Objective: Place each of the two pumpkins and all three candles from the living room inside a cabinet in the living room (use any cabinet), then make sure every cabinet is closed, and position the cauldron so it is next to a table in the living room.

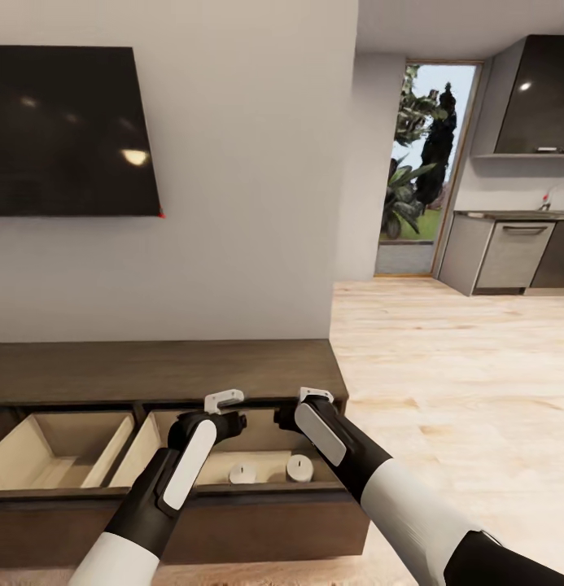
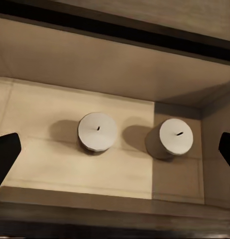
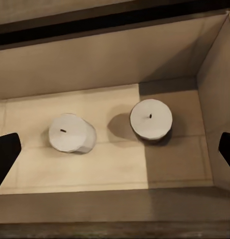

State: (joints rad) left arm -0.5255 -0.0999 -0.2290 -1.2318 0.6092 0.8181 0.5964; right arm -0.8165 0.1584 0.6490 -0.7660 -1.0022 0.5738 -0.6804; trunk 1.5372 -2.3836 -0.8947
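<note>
Two candles stand apart, upright, on the pale floor of the cabinet's open right-hand drawer. No writing or label can be read on anything. Both the left end effector and the right end effector hang above that drawer with fingers spread wide, empty. The arms hide part of the drawer in the head view.

The head camera looks forward and down from above both arms, taking in a low wooden cabinet against a grey wall, with an open drawer close below. Each wrist camera looks steeply down into that same drawer from close above. All three views share the drawer's pale floor and two candles standing on it.
</note>
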